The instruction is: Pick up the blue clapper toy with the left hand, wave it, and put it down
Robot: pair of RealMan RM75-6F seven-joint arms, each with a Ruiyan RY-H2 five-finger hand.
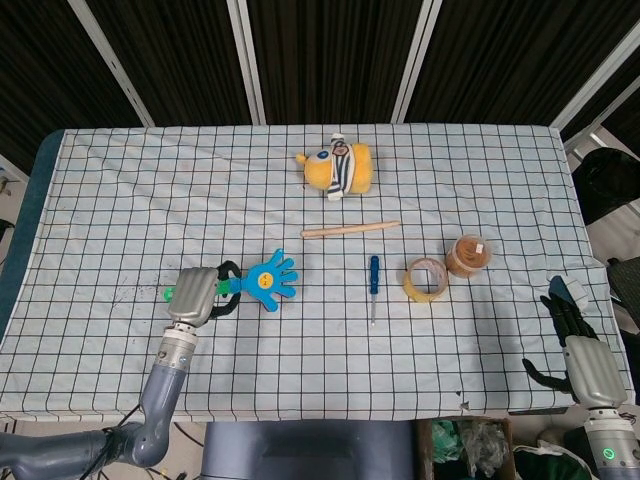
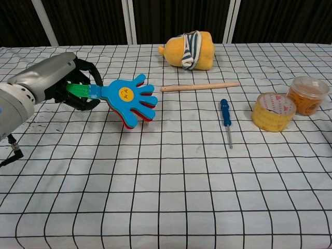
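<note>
My left hand grips the green handle of the blue clapper toy, a hand-shaped clapper with a yellow face and red layers beneath. The toy hangs above the checked cloth at the left, its palm pointing right toward the table's middle. My right hand is held over the table's right front corner, fingers spread, holding nothing; the chest view does not show it.
A yellow plush toy lies at the back centre, a wooden stick in front of it. A blue screwdriver, a tape roll and a small orange-filled jar sit to the right.
</note>
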